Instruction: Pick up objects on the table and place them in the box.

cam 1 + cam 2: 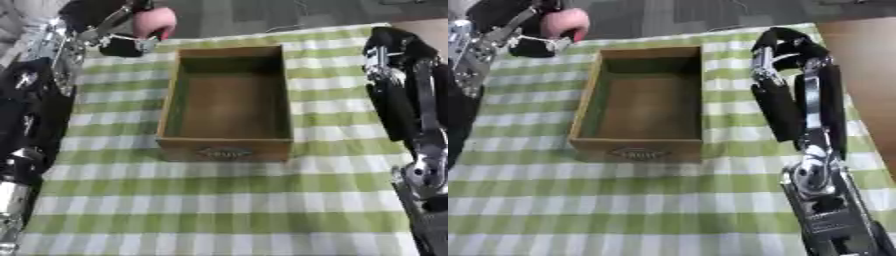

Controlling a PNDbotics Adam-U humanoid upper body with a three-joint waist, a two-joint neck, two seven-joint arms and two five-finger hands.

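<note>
While the left hand (131, 35) curls round a pink object (156, 21) outside the box's (229, 145) far-left corner, releasing now would miss it.

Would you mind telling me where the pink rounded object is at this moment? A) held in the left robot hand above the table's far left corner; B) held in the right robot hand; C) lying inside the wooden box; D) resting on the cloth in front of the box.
A: the pink rounded object sits in the curled fingers of the left robot hand, beyond the far left corner of the empty brown wooden box.
</note>
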